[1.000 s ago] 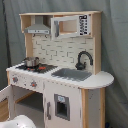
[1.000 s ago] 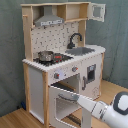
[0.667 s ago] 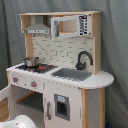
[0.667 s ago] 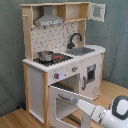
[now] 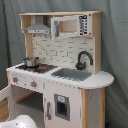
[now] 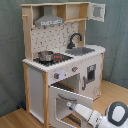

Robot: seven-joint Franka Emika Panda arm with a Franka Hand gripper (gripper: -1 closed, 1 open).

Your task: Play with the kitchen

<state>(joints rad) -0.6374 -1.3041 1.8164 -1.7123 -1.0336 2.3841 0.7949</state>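
Where arm [image 6: 102, 116] meets kitchen [image 6: 60, 60] oven door [image 6: 62, 102], pincer hidden, grip untellable.

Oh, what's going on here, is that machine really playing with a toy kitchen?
Yes. A robot arm reaches in low in front of a toy kitchen, at its oven door, which hangs open in the second exterior view. Its gripper is at the door's inner face; whether it grips anything isn't clear. On top, a metal pot sits on the stovetop beside the grey sink and black faucet.

Kitchen [image 5: 65, 95] white, light wood; faucet [image 5: 83, 59] black; sink [image 5: 72, 74] grey; backsplash [image 5: 57, 49] white brick-patterned.
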